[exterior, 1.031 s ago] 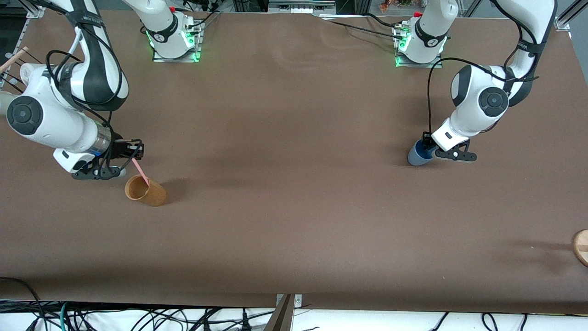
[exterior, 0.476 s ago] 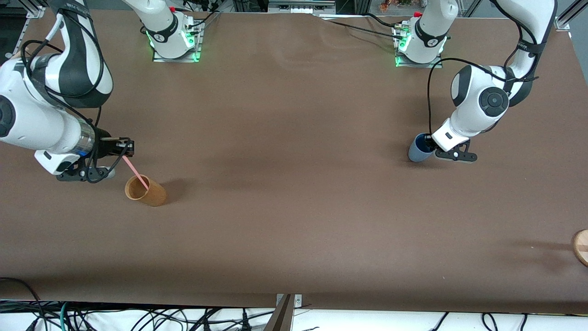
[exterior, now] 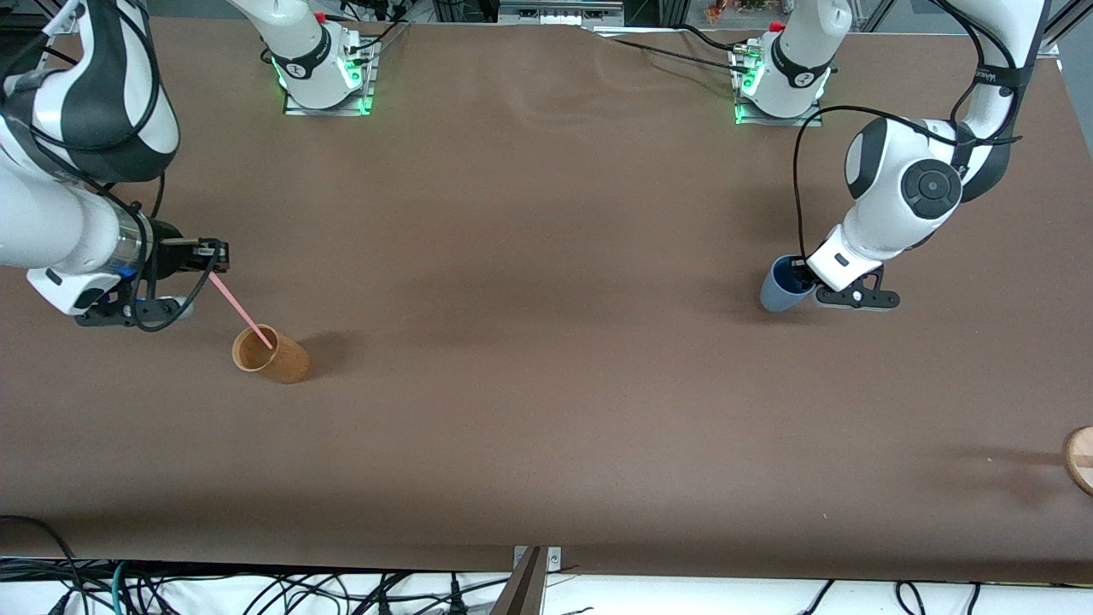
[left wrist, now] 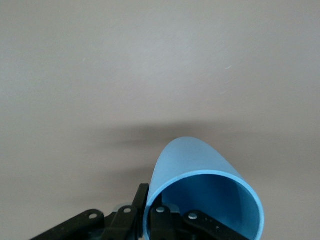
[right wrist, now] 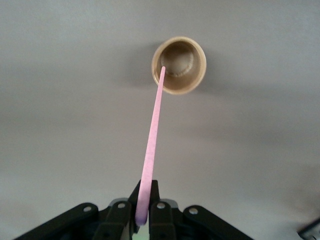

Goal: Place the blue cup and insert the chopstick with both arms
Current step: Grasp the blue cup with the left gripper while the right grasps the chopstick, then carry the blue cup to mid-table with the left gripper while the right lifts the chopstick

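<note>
Two cups are well apart, one toward each arm's end. Toward the right arm's end is the tan cup (exterior: 271, 355), upright, with nothing lying inside it as far as the right wrist view shows; the lower tip of the pink chopstick (exterior: 242, 313) lines up with its rim in both views, and whether that tip is inside the mouth or just above it cannot be made out. The right gripper (exterior: 213, 254) is clenched on the chopstick's upper end, up in the air over bare table beside the tan cup, with the stick slanting down from it. Toward the left arm's end, the blue cup (exterior: 783, 288) is tilted, its inside holding only one finger of the left gripper (exterior: 807, 276), whose jaws pinch the cup's wall, one finger inside and one outside. Whether the cup's base touches the table is hard to judge. A round wooden object (exterior: 1081, 459) is cut off by the picture's edge.
</note>
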`<move>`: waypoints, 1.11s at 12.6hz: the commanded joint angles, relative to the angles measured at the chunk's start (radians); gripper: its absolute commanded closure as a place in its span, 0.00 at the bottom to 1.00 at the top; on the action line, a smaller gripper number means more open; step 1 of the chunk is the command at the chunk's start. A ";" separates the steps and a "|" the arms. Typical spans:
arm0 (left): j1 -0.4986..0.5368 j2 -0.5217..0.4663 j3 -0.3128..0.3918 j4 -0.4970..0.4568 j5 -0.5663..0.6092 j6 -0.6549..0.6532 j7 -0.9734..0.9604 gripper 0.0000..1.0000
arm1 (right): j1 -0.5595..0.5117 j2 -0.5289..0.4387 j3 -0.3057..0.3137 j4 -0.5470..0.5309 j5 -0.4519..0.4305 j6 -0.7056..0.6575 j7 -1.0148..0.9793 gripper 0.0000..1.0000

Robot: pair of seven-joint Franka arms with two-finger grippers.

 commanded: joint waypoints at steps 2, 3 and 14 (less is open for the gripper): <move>-0.174 0.056 0.002 0.236 -0.068 -0.207 -0.212 1.00 | 0.017 0.022 0.001 0.114 -0.031 -0.120 0.002 1.00; -0.221 0.080 0.002 0.297 -0.073 -0.245 -0.279 1.00 | 0.024 0.022 0.001 0.128 -0.043 -0.136 0.002 1.00; -0.596 0.485 0.008 0.795 -0.165 -0.295 -0.854 1.00 | 0.233 0.022 0.004 0.211 -0.017 -0.193 0.192 1.00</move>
